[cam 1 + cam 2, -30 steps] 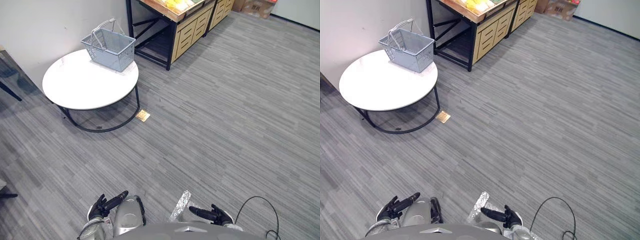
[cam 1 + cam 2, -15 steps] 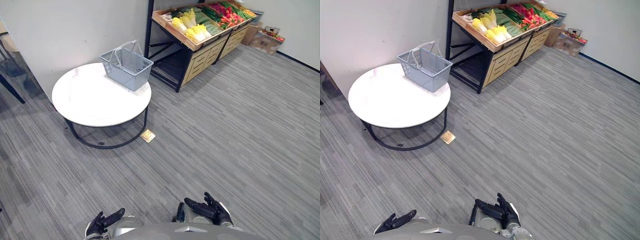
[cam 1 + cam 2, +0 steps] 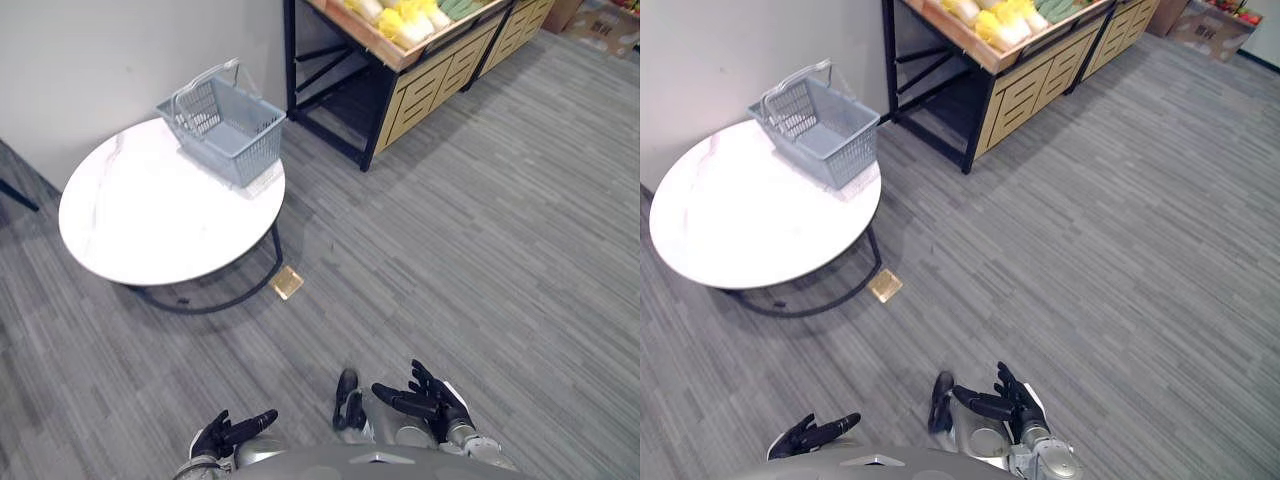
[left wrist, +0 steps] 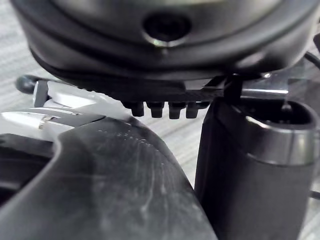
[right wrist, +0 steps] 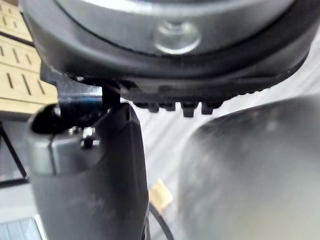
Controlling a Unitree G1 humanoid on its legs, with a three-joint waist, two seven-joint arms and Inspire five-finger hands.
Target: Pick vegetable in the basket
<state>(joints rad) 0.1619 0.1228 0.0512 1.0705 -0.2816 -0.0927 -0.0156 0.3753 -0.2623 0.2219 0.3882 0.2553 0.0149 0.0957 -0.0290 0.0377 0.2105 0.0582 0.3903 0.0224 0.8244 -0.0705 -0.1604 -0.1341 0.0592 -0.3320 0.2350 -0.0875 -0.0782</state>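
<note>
Low in view: left hand (image 3: 226,435) | right hand (image 3: 430,400) | both still spread, empty | basket (image 3: 243,160) unmoved on table (image 3: 150,232)

Bright, even light; soft shadows

A round white tabletop (image 3: 150,230) is observed standing on a grey striped floor (image 3: 480,230), close to a pale wall (image 3: 100,50). One grey mesh basket (image 3: 225,125) is placed upright on the tabletop at its far edge, with the handles raised. A small tan square piece (image 3: 287,283) is noted lying flat on the floor, near the tabletop's edge. A wooden produce stand (image 3: 440,75) with drawers is set on the floor beyond the tabletop; yellow and pale vegetables (image 3: 412,18) are laid in its top tray
</note>
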